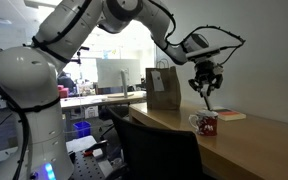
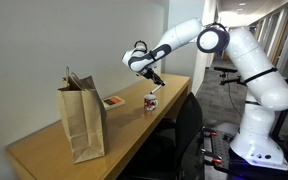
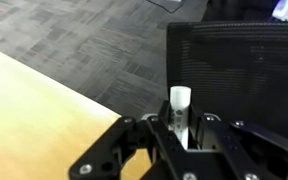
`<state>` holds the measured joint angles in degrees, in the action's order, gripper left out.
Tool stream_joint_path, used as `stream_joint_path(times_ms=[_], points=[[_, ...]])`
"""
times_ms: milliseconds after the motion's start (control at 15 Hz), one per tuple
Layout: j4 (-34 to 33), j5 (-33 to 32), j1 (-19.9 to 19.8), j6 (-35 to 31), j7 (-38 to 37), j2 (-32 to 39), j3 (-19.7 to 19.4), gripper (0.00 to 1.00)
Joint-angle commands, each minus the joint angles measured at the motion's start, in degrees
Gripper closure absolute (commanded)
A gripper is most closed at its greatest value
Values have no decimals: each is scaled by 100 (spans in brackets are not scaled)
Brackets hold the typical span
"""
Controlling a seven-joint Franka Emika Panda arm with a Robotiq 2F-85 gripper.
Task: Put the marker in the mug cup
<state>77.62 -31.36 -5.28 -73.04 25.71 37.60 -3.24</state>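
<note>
Carry step: marker held above the mug cup, lowering and release outstanding.
In an exterior view, the fingers (image 1: pixel 202 87) pinch the thin pale marker (image 1: pixel 210 99) over the glossy dark red mug cup (image 1: pixel 206 124). In an exterior view, the mug cup (image 2: pixel 151 101) sits near the wooden desk (image 2: pixel 64 170) edge. In the wrist view, the cylindrical marker (image 3: pixel 180 103) stands clamped, and a plumb descent is judged necessary.

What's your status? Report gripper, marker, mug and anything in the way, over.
Gripper shut on marker, hanging above mug cup. Marker not yet in the cup. Paper bag stands well aside; nothing seen between gripper and cup.
</note>
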Motion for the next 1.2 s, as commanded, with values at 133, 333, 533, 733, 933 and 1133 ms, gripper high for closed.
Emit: stream_joint_path(times_ms=[133,333,533,733,933,1133], points=[[-893,-168,115,694,609,699,88,94],[-1051,-255,213,723,561,915,107,94],[-1138,-365,298,611,508,1077,100,94],[-1249,-475,349,545,469,1252,75,94],[-1329,-422,315,434,341,1351,77,52],[-1268,-237,243,160,216,1162,144,38]])
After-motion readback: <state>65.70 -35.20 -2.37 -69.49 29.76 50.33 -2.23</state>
